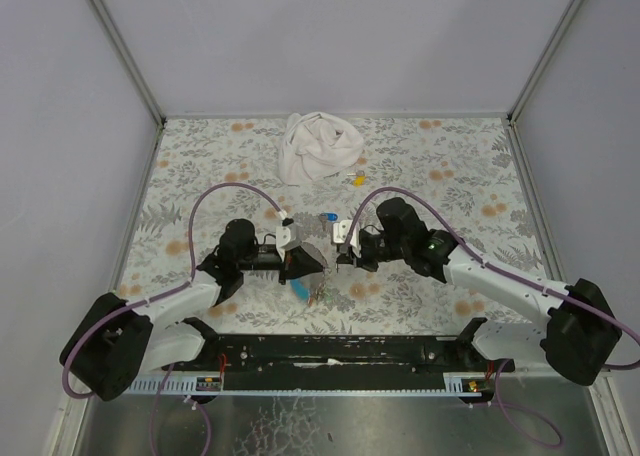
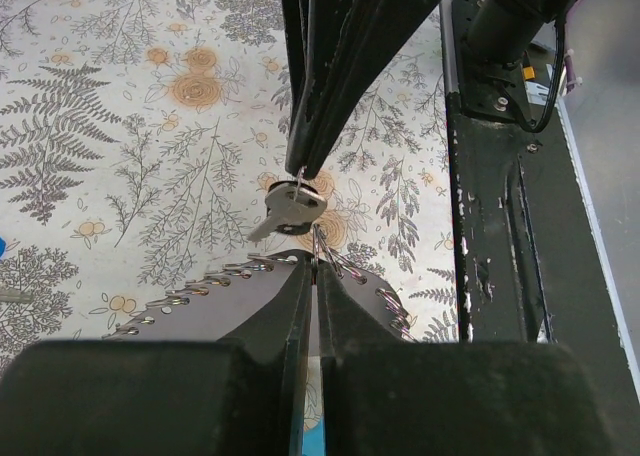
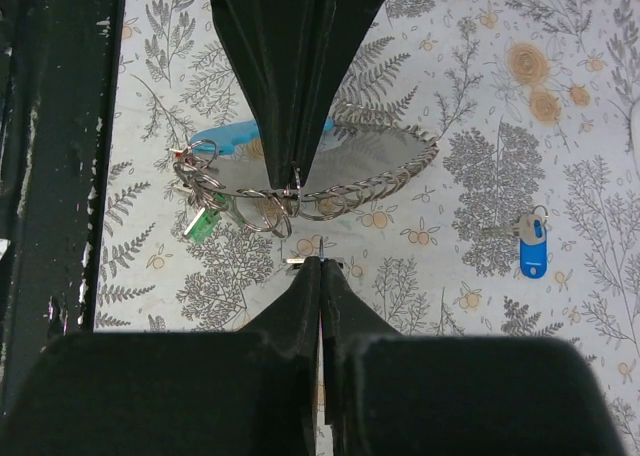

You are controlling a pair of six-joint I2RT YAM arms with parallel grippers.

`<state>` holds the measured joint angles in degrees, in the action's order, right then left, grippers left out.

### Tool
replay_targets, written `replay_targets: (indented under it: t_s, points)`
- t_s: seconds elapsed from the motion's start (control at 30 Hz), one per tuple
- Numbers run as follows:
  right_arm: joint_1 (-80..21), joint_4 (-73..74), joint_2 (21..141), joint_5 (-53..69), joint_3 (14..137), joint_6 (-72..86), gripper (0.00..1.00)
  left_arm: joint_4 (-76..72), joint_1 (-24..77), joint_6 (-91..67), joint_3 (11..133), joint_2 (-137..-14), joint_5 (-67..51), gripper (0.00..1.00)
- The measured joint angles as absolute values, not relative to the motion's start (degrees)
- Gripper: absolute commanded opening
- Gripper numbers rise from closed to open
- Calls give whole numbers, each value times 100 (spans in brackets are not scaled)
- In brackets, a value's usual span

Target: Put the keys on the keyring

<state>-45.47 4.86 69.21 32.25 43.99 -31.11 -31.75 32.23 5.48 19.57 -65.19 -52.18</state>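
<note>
My left gripper is shut on a thin metal ring at the edge of the keyring. The keyring is a grey strap lined with several wire rings, and its blue side shows behind. My right gripper faces it tip to tip and is shut on a plain silver key that hangs just in front of the left jaws. A green-capped key hangs on the rings at the strap's end. A blue-capped key lies loose on the table, beyond the grippers.
A crumpled white cloth lies at the back of the floral table, with a small yellow piece beside it. The black base rail runs along the near edge. Grey walls close in the sides.
</note>
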Motion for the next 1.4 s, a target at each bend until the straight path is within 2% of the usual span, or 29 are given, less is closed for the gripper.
replay_targets:
  t_s: [0.5, 0.97, 1.4]
  points:
    - [-4547, 353, 7004, 3507, 4348, -3107, 0, -3173, 3306, 692, 1951, -6477, -5083, 0]
    - [-4587, -126, 6307, 3345, 3573, -3131, 0, -2803, 4025, 1446, 1894, -5955, -3898, 0]
    - [-4613, -123, 5955, 3267, 3472, -3124, 0, -2589, 3988, 1605, 1905, -6213, -4523, 0]
